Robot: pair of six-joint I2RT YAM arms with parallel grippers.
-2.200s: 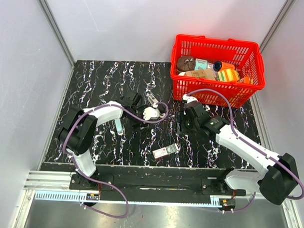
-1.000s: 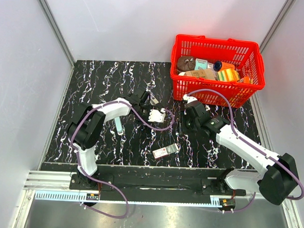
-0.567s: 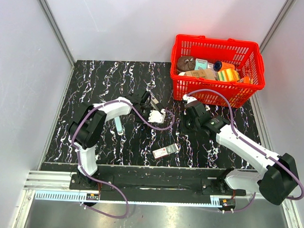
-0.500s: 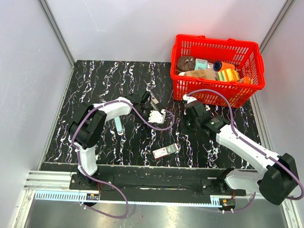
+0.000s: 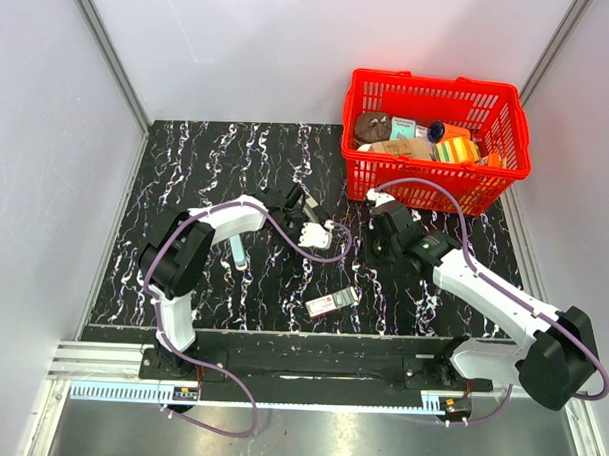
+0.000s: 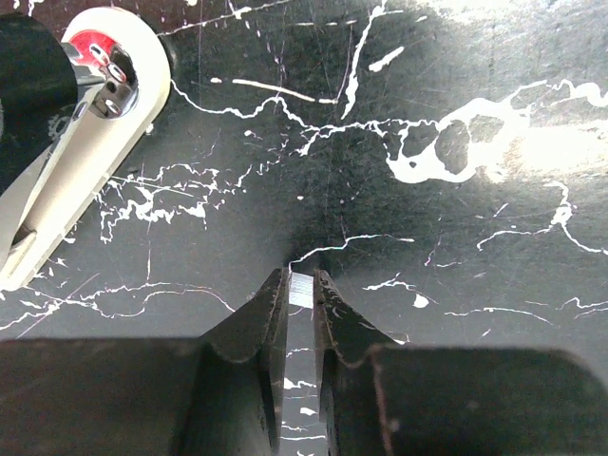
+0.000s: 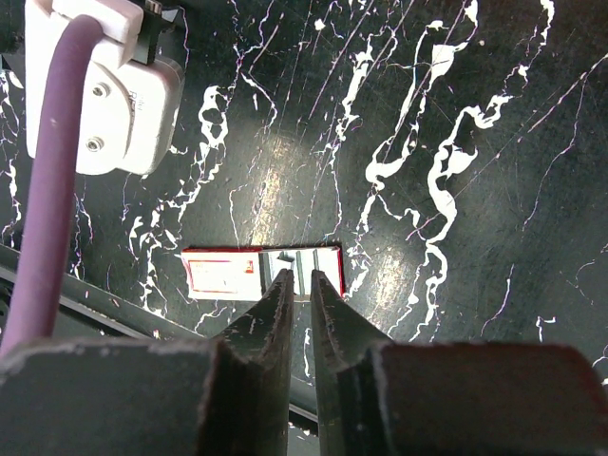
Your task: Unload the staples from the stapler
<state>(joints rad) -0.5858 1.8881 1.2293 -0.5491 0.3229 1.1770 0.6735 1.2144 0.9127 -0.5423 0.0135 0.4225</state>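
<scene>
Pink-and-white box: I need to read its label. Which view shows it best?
Right wrist: the box fills more of the frame, though the right gripper's fingertips cover part. Top external shows it whole but tiny. Left wrist does not show it.

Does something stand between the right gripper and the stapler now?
Yes. In the top view, the left arm's white wrist camera and its purple cable lie roughly between the right gripper and the stapler.

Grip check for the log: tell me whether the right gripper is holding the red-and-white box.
No: the red-and-white box lies flat on the marbled table beyond the right gripper, whose near-shut jaws hold nothing.
</scene>
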